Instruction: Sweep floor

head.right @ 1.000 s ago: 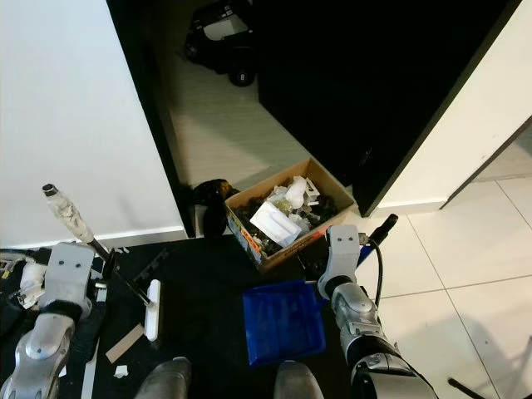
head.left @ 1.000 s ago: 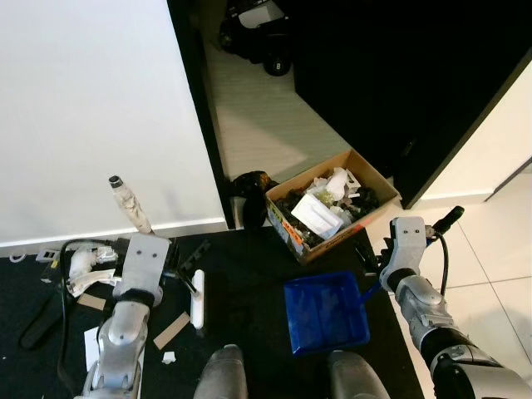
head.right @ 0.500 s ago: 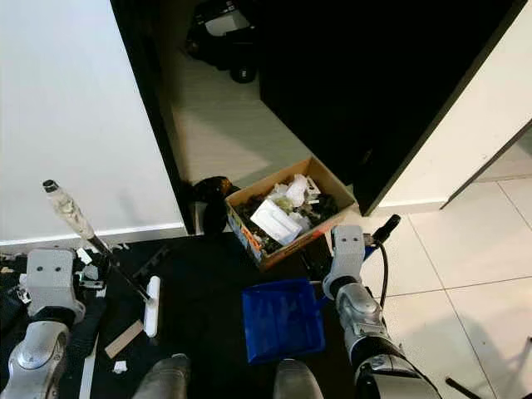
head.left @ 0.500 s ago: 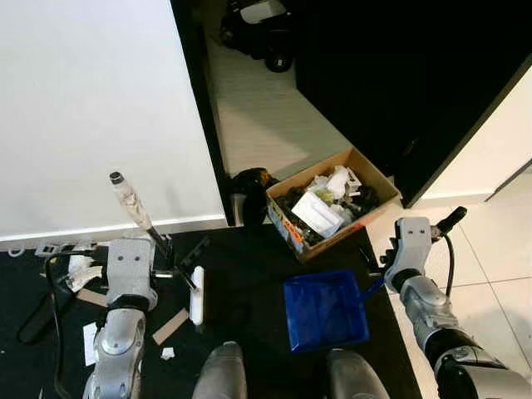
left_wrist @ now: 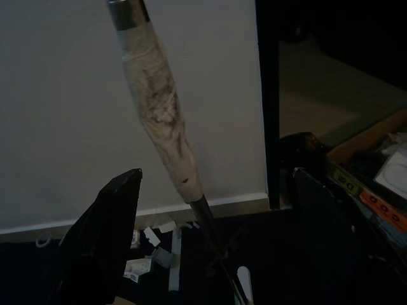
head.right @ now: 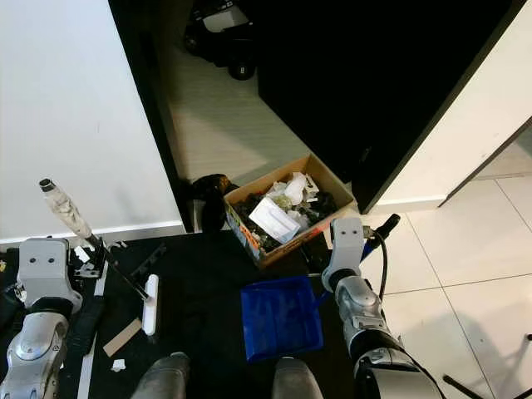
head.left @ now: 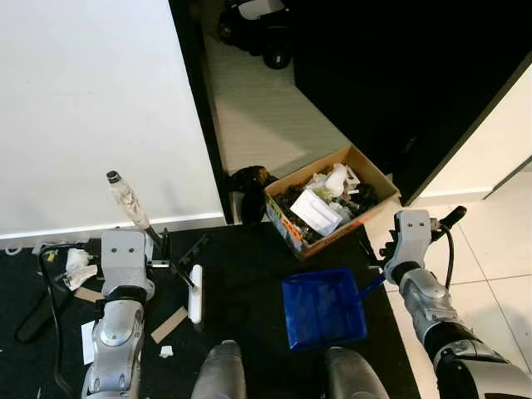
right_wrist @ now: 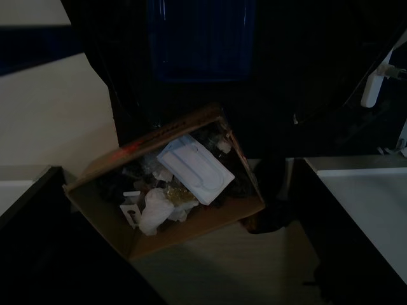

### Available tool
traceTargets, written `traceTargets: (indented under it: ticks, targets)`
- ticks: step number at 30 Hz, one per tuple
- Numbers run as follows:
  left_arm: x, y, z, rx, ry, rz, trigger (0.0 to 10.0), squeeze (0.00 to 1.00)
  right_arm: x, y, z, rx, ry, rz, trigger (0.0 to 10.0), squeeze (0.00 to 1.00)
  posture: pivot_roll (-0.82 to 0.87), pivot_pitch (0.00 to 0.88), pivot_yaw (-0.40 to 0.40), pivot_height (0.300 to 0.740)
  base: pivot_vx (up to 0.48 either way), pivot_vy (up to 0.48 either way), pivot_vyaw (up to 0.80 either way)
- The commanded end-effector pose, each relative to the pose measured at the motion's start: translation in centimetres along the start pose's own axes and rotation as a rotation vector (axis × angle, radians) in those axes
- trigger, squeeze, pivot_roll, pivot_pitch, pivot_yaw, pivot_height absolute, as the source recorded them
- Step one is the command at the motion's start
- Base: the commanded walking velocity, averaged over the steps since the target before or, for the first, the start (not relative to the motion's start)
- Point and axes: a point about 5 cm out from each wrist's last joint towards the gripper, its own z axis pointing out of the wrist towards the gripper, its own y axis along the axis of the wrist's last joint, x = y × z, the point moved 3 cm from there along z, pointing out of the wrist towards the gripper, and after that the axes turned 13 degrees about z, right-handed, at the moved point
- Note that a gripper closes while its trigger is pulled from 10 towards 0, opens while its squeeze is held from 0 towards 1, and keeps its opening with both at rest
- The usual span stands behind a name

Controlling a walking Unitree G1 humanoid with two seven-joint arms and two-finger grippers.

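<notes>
Blue plastic dustpan (head.left: 324, 308) sits bottom centre on dark mat, right gripper (head.left: 376, 264) open beside its handle. Left gripper (head.left: 164, 250) is open around the taped broom handle (left_wrist: 159, 108); white brush head (head.left: 196, 295) lower left. Not sweeping yet: next, grasp the broom handle.

A blue dustpan (head.left: 324, 307) lies on the black mat (head.left: 249, 274), beside a brown cardboard box (head.left: 332, 202) of white and dark rubbish, a white-headed broom (head.left: 196, 294) with grubby whitish grip, pale tiles (head.left: 490, 241)
</notes>
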Motion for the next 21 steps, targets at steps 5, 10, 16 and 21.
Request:
traceTargets:
  ticks: [5,10,16,21]
  targets:
    - [1.3,-0.7,0.3,0.037,0.062,-0.034,10.0,0.12,-0.2,0.2,0.1,0.006,-0.004,-0.015,10.0,0.0,0.03,0.064,-0.056,0.74,0.0,0.0,0.0]
    - [1.9,-0.6,0.8,0.038,0.078,-0.046,10.0,0.0,-0.2,0.3,0.1,0.007,-0.002,-0.019,10.0,0.0,0.03,0.063,-0.057,0.74,0.0,0.0,0.0]
    - [1.8,-0.7,1.4,0.045,0.053,-0.078,10.0,0.0,-0.1,0.4,0.2,0.006,0.001,-0.023,10.0,0.0,0.03,0.063,-0.06,0.74,0.0,0.0,0.0]
    - [1.5,-0.5,1.8,0.038,0.032,-0.096,10.0,0.0,-0.1,0.6,0.3,0.003,0.002,-0.024,10.0,0.0,0.02,0.062,-0.058,0.74,0.0,0.0,0.0]
